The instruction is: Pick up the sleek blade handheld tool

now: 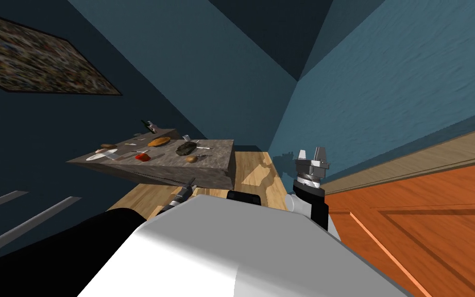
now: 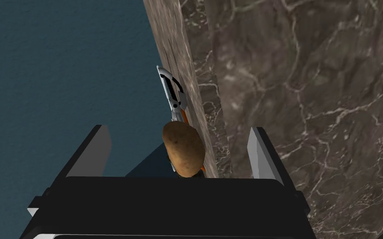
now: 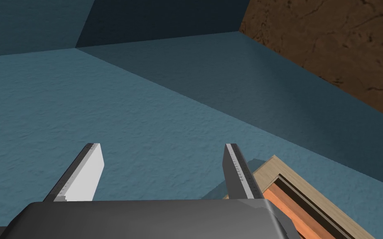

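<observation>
Left gripper [image 2: 178,128] is spread wide with nothing held, and we're sighting along the edge of the marble counter [image 2: 311,103]. At twelve o'clock from the jaws sits a potato [image 2: 183,149]. Just past it on the same line, the silver-bladed tool [image 2: 171,89] lies on the countertop. The potato blocks our way and hides most of the tool's orange handle. From the head camera, a bread loaf [image 1: 159,141] lies at the potato's ten o'clock and a red item [image 1: 142,156] at nine. Right gripper [image 3: 161,145] hangs at the counter's three o'clock, blades apart, empty.
</observation>
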You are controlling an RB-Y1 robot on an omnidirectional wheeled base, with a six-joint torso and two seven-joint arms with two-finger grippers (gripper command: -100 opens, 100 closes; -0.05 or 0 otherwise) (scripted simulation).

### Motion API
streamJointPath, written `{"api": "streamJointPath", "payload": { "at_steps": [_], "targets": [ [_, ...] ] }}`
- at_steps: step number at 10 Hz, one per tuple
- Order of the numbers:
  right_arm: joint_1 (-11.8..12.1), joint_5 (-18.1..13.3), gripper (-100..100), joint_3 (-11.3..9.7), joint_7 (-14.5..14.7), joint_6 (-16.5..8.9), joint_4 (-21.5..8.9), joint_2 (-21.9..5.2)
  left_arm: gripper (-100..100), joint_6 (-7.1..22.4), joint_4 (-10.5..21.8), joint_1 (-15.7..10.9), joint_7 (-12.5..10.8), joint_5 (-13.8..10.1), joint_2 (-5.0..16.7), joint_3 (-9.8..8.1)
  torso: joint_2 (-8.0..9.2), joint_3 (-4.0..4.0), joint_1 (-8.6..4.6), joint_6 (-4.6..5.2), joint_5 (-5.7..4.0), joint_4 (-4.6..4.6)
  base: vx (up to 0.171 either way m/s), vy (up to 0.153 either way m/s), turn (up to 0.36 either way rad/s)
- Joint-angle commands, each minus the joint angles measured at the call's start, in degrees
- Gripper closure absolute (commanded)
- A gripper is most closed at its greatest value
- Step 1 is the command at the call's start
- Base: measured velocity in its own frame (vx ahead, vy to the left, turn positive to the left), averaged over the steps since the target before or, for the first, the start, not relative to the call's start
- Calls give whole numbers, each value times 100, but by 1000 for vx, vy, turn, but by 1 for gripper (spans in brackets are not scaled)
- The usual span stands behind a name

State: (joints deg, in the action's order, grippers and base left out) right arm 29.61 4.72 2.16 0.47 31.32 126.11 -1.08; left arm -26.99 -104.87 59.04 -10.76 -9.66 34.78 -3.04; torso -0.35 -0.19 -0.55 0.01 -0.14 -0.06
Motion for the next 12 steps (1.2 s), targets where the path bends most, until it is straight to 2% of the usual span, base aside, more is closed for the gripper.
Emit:
{"api": "streamJointPath", "payload": {
  "at_steps": [1,2,3,4,5,6,7,9,10,11,12],
  "targets": [
    [0,0,0,0,0,0,0,0,-100,44,117,192,-67,-26,154,-3,0,0,0,0,0,0,77,-123,-2],
    [0,0,0,1,0,0,0,0,-100,142,289,398,-216,-115,411,-69,9,3,10,-2,0,0,66,-122,-29],
    [0,0,0,0,0,0,0,0,-100,246,448,597,-370,-207,544,-138,14,7,9,-2,1,2,123,-145,-47],
    [0,0,0,0,0,0,0,0,-100,246,451,597,-370,-207,669,-138,-2,-1,7,1,1,0,106,-123,-13],
    [0,0,0,1,0,0,0,-1,-100,353,601,787,-529,-300,895,-208,-1,-2,10,0,1,-1,80,-102,39],
    [0,0,0,1,0,0,0,-1,-100,353,601,787,-529,-300,929,-208,7,2,18,-3,2,0,24,-39,105],
    [0,0,0,1,0,0,0,-1,-100,464,739,969,-691,-395,1160,-280,24,12,37,-3,6,4,30,-38,111],
    [-1,0,0,1,0,0,0,-1,-100,464,739,969,-691,-395,1189,-280,30,16,39,0,8,6,21,-50,-24],
    [-1,0,0,1,0,0,0,-1,-100,579,865,1141,-857,-491,1449,-351,32,17,41,1,8,7,61,-82,-53],
    [-1,0,0,1,0,0,0,-1,-100,579,865,1141,-857,-491,1449,-351,20,11,31,1,7,4,167,-90,-150],
    [0,0,0,1,0,0,0,-1,-100,696,978,1303,-1025,-588,1703,-423,-13,-7,28,5,6,-2,238,-76,-112]
  ]
}}
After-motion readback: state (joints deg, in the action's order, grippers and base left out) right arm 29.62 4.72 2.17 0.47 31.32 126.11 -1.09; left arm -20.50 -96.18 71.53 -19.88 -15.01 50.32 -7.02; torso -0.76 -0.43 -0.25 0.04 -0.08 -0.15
